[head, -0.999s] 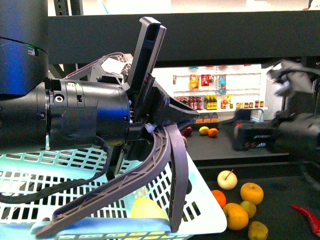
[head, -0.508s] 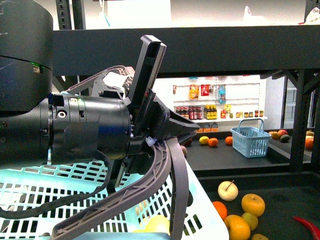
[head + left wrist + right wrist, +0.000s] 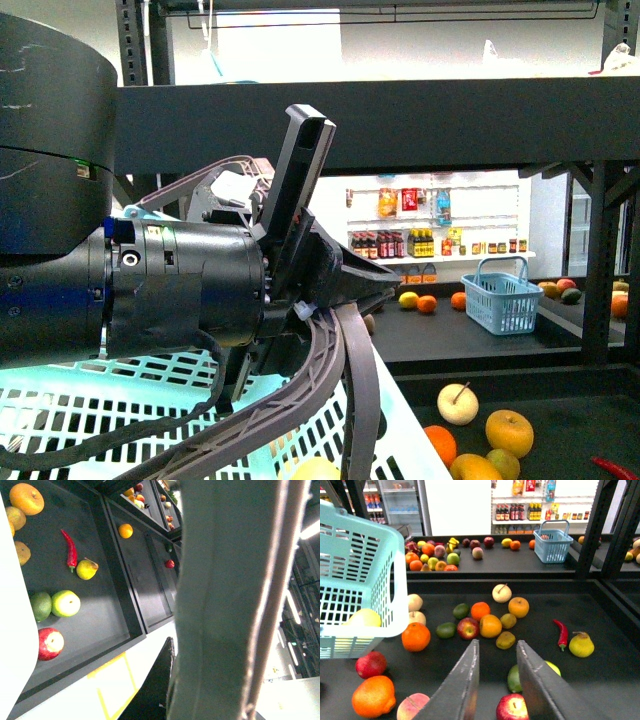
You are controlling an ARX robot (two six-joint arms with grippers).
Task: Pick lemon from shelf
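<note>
The shelf (image 3: 450, 120) is a black metal rack with thick, flat, dark decks and perforated uprights. One deck runs overhead across the front view. A lower deck (image 3: 605, 680) is matte black with a raised rim and is strewn with loose fruit: oranges, red and green apples, a cream apple (image 3: 501, 593) with a stalk, a yellow pear and a red chilli (image 3: 561, 634). A further deck behind it carries more fruit and a small blue basket (image 3: 552, 539). Beyond the rack, the brightly lit room has white wall shelves (image 3: 430, 225) lined with bottles and jars. In the left wrist view, a pale floor (image 3: 112, 685) with a yellow marking runs along the edge of the rack.

The lemon (image 3: 364, 617) lies inside a light blue slotted basket (image 3: 350, 555), against its side wall. In the front view, only its pale top (image 3: 316, 468) shows at the lower edge of the frame.

The left gripper (image 3: 340, 290) hangs over the basket with its jaws closed on the basket's grey handle, which curves down, and it holds the basket by it. The basket's grey handle (image 3: 220, 605) fills much of the left wrist view.

The right gripper (image 3: 497, 645) hovers above the fruit on the lower deck, its jaws parted and empty.
</note>
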